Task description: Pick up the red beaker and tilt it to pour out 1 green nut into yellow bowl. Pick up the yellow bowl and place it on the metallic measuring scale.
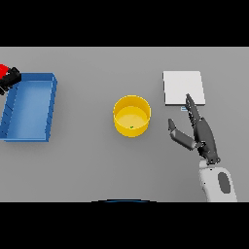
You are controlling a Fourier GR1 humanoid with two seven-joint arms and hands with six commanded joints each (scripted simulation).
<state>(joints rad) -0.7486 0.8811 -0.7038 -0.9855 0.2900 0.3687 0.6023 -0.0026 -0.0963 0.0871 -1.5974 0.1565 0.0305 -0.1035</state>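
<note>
- 1 right hand (200,132) shows nearest, coming in from the lower right on a white and grey arm; its fingers are straight and spread, thumb out to the left, and it holds nothing.
- The fingertips (188,99) of that hand reach the near edge of the scale, over a small pale mark there; whether they touch it I cannot tell.
- 1 yellow bowl (132,116) stands upright on the grey table (97,160), mid-scene, to the left of the right hand and apart from it.
- 1 green nut (131,127) lies inside the bowl, near its front wall; it is only a tiny speck, so its shape is hard to make out.
- 1 metallic measuring scale (183,88), a flat pale square, lies just beyond the right hand and to the right of the bowl, bare on top.
- 1 blue tray (30,105) sits at the far left, well apart from the bowl.
- 1 red beaker (5,70) shows at the far left edge, above the tray's far corner, mostly cut off by the frame.
- 1 left hand (10,79) shows there too as dark fingers set against the beaker; it is also cut off, so I cannot tell its grip for sure.
</note>
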